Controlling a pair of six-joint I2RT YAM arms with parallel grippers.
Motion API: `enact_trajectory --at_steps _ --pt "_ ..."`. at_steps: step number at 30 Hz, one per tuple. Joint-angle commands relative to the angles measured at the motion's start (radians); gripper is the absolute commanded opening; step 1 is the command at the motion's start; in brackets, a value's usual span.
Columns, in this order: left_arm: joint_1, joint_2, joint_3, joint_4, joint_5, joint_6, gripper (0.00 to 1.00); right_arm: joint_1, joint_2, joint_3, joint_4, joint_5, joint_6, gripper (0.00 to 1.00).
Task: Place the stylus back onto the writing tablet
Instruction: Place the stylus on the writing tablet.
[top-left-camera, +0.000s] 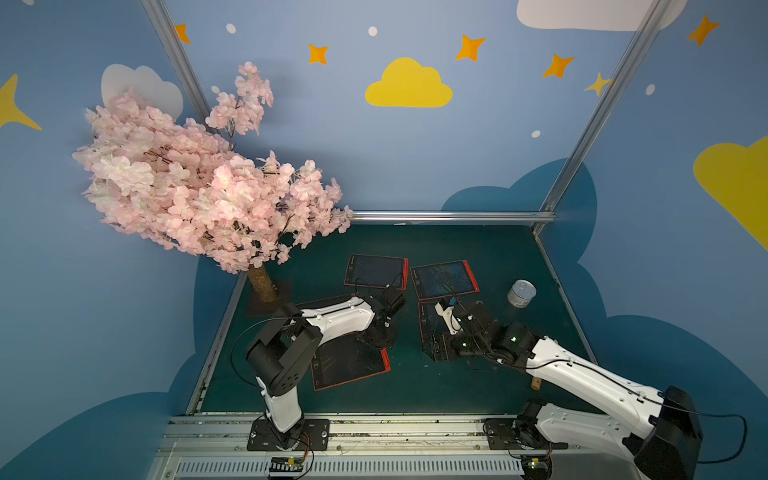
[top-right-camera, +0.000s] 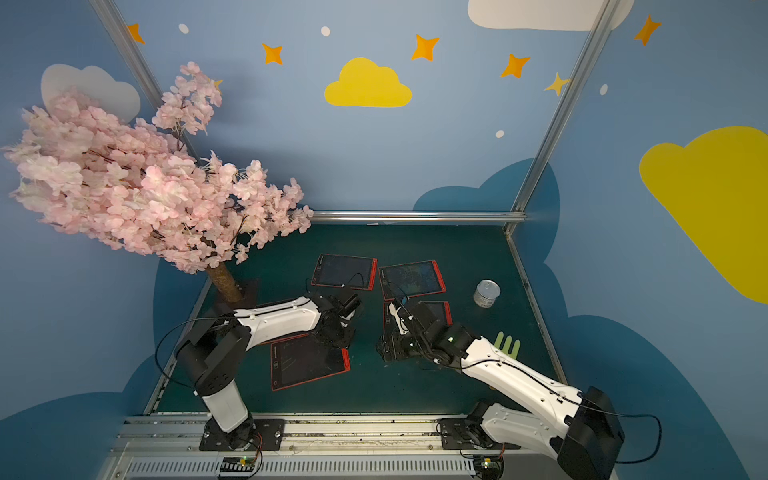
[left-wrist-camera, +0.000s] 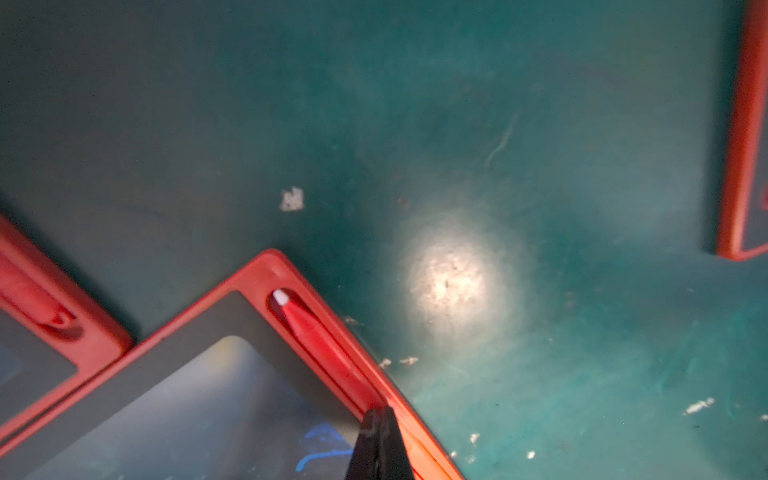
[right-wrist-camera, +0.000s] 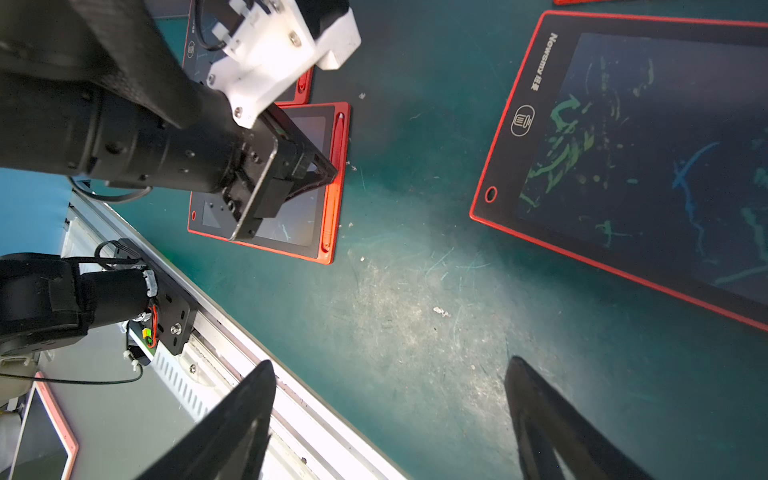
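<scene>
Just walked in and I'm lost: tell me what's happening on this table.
The left gripper, shut, rests its tip on the red stylus, which lies in the edge slot of a red-framed writing tablet. The stylus looks seated, or nearly so. The right gripper hangs open over the bare green mat, holding nothing.

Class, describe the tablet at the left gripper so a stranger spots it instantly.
From the pink blossom tree, follow the arm to the left gripper. Under its tips lies a red-framed writing tablet with a red stylus in its edge slot; its neighbours all lie farther from the front rail.
</scene>
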Motion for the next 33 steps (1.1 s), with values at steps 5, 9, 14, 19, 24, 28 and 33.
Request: enact_trajectory --at_steps 5,9,14,19,24,28,33 --pt "-0.005 0.037 -0.03 0.002 -0.018 -0.042 0.03 -0.003 0.0 -0.009 -0.015 0.013 0.008 0.85" --pt "-0.015 0.047 -0.029 -0.009 -0.031 -0.043 0.03 -0.003 0.006 -0.009 0.0 0.011 -0.002 0.86" --pt "-0.033 0.068 -0.007 -0.052 -0.072 -0.048 0.03 -0.004 0.016 0.022 -0.039 0.045 -0.019 0.85" --pt "-0.044 0.089 0.02 -0.084 -0.089 -0.04 0.03 -0.005 0.001 0.013 -0.038 0.068 -0.019 0.86" --pt "-0.043 0.139 0.061 -0.103 -0.002 -0.024 0.03 -0.003 -0.017 0.007 -0.055 0.073 -0.02 0.86" --pt "-0.039 0.154 0.067 -0.086 0.041 -0.035 0.03 -0.004 -0.048 -0.013 -0.054 0.081 0.0 0.86" --pt "-0.036 0.183 0.068 -0.089 0.021 -0.038 0.03 -0.003 -0.087 -0.042 -0.038 0.087 0.003 0.86"
